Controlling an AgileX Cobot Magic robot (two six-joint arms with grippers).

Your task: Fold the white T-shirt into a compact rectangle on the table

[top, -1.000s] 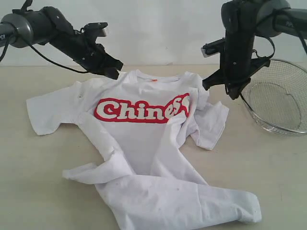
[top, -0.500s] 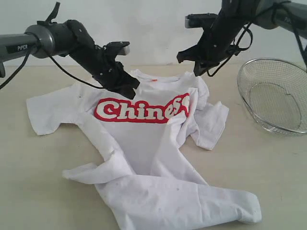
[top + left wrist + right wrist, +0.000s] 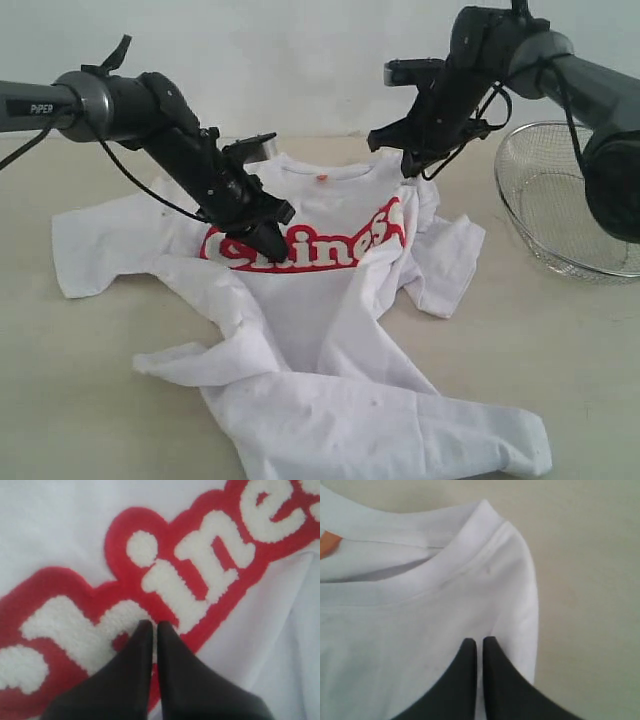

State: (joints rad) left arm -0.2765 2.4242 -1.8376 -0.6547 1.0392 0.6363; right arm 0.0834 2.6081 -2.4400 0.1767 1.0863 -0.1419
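- Three views share the detail: only the exterior one shows the whole white T-shirt [image 3: 320,330], crumpled and chest-up on the table [image 3: 80,400], with a wire basket [image 3: 575,200] near it on the right
- Left wrist view: the left gripper [image 3: 151,626], jaws closed tip to tip, rests on the red-outlined lettering [image 3: 200,575]
- Right wrist view: the right gripper [image 3: 477,641], jaws likewise closed, sits over the shoulder just beside the collar [image 3: 445,565], where an orange neck tag [image 3: 326,545] shows inside
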